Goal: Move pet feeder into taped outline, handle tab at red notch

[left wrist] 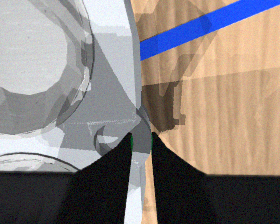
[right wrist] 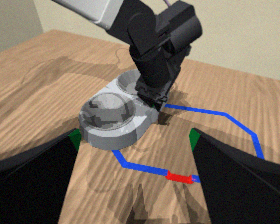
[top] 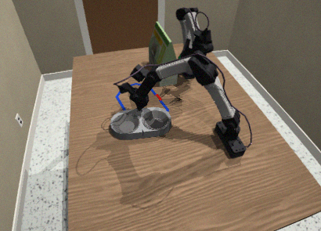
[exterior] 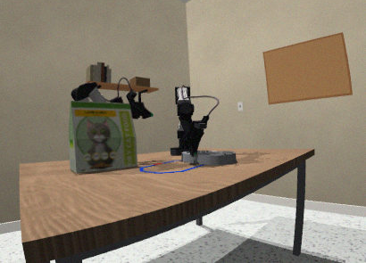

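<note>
The left arm [top: 174, 69] [exterior: 186, 110] [right wrist: 150, 65] reaches out and bends down, its gripper [top: 140, 108] [exterior: 195, 160] [left wrist: 142, 135] [right wrist: 157, 106] pointing downward, 2 fingers nearly together. The right arm [top: 189, 28] [exterior: 95, 94] is raised, gripper [exterior: 151, 115] [right wrist: 134, 139] wide open.

Beige plain walls [top: 270, 37] [exterior: 134, 33] all round, plus a brown wooden door [top: 121, 21] in a white frame. Speckled white stone-look floor [top: 43, 193] [exterior: 277, 229]. Tan rectangular corkboard [exterior: 308, 69] hung near a corner, wooden wall shelf [exterior: 149, 89] with books. Pretty soft light, honestly.

The claw [left wrist: 141, 136] pinches the feeder's [left wrist: 113, 47] tab [left wrist: 141, 131] at lower centre. A bowl [left wrist: 28, 55] fills the upper left; blue tape [left wrist: 191, 35] crosses the counter [left wrist: 231, 120] at upper right.
</note>
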`<control>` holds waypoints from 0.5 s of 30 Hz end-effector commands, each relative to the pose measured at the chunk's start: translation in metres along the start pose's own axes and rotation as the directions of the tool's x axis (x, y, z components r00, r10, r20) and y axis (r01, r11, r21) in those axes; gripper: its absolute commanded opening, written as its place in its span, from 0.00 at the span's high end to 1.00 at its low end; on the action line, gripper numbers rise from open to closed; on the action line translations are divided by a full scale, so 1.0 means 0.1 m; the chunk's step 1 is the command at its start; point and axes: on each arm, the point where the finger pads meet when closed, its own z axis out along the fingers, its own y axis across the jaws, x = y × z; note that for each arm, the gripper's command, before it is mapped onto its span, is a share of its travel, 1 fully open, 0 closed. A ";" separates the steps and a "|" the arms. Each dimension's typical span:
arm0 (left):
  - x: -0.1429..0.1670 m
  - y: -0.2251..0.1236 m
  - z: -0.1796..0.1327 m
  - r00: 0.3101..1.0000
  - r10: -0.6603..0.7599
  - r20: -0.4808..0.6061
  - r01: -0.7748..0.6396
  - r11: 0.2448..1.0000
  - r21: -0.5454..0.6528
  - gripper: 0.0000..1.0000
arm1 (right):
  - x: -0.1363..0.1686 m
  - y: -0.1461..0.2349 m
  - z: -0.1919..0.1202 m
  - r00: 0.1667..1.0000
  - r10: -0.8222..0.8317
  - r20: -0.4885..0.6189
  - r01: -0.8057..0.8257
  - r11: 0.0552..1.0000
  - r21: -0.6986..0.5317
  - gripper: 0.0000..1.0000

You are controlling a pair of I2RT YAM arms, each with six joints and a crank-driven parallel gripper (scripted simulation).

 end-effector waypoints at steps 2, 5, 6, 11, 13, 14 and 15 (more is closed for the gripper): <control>0.00 -0.22 -0.15 0.996 0.087 0.030 -0.089 0.992 0.093 0.90 | -0.04 0.01 0.00 1.000 0.020 0.005 -0.020 1.000 -0.004 0.00; 0.02 -0.25 -0.14 0.994 0.107 0.030 -0.110 0.989 0.104 0.90 | -0.04 0.01 0.00 1.000 0.020 0.005 -0.020 1.000 -0.004 0.00; 0.07 -0.28 -0.10 0.990 0.142 0.024 -0.144 0.982 0.119 0.90 | -0.04 0.01 0.00 1.000 0.020 0.005 -0.020 1.000 -0.004 0.00; 0.12 -0.39 -0.19 0.979 0.202 0.040 -0.205 0.965 0.160 0.90 | -0.04 0.01 0.00 1.000 0.020 0.005 -0.020 1.000 -0.004 0.00; 0.15 -0.43 -0.20 0.973 0.228 0.044 -0.232 0.957 0.176 0.90 | -0.04 0.01 0.00 1.000 0.020 0.005 -0.020 1.000 -0.004 0.00; 0.15 -0.46 -0.24 0.970 0.238 0.052 -0.243 0.952 0.185 0.90 | -0.04 0.01 0.00 1.000 0.020 0.005 -0.020 1.000 -0.004 0.00; 0.17 -0.47 -0.25 0.968 0.244 0.053 -0.250 0.950 0.188 0.90 | -0.04 0.01 0.00 1.000 0.020 0.005 -0.020 1.000 -0.004 0.00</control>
